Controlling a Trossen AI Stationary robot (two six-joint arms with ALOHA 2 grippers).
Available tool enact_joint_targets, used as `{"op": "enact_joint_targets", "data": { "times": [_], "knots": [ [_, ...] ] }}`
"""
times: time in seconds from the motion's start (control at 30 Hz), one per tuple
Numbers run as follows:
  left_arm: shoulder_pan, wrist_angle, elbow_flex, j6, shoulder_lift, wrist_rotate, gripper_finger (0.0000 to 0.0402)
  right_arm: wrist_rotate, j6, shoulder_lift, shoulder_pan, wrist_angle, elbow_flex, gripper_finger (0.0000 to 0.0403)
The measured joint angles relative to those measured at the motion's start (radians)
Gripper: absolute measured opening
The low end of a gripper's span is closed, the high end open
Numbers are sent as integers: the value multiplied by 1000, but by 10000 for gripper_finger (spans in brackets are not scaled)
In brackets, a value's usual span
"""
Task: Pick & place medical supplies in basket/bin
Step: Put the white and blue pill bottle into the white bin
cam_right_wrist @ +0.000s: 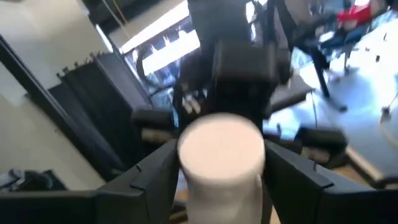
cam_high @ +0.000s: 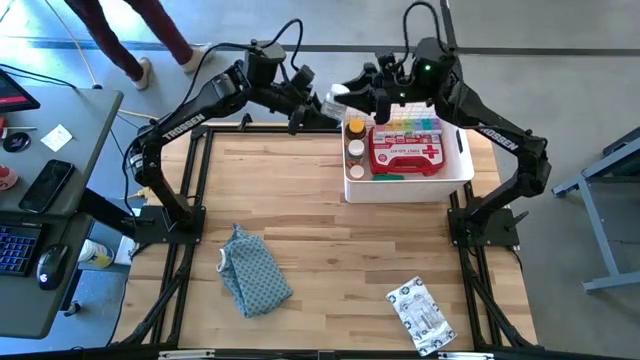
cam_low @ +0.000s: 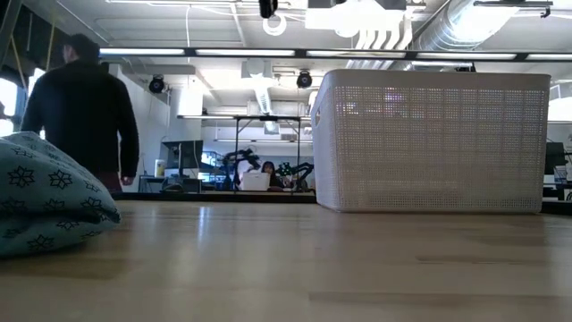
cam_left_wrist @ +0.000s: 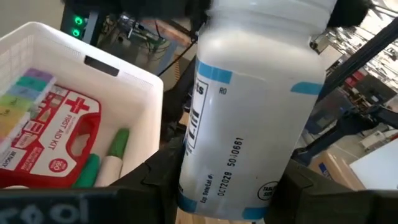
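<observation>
Mid-air handover beside the white bin (cam_high: pixel 462 172): the left claw (cam_high: pixel 318 106) and right claw (cam_high: pixel 350 97) both grip one white pill bottle (cam_high: pixel 334 100). One claw should probably release before the other pulls. One red first-aid case (cam_high: pixel 406 151) lies binned; one packet (cam_high: pixel 420 313) waits on the worktop (cam_high: pixel 330 250).

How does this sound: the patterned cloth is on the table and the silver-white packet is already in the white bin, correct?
Not quite. The silver-white packet is not in the white bin; it lies on the table, near the front edge, well apart from the bin. The high view shows this. The patterned cloth is on the table, as you said.
</observation>
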Motion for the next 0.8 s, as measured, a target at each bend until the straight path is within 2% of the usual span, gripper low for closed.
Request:
{"op": "enact_joint_targets", "data": {
  "times": [0.17,0.8],
  "knots": [
    [-1,-8,0,10,0,16,197,-64,-1,0,0,-42,0,208],
    [1,-81,0,47,-1,19,199,-54,-49,1,-5,-40,-1,196]
  ]
}}
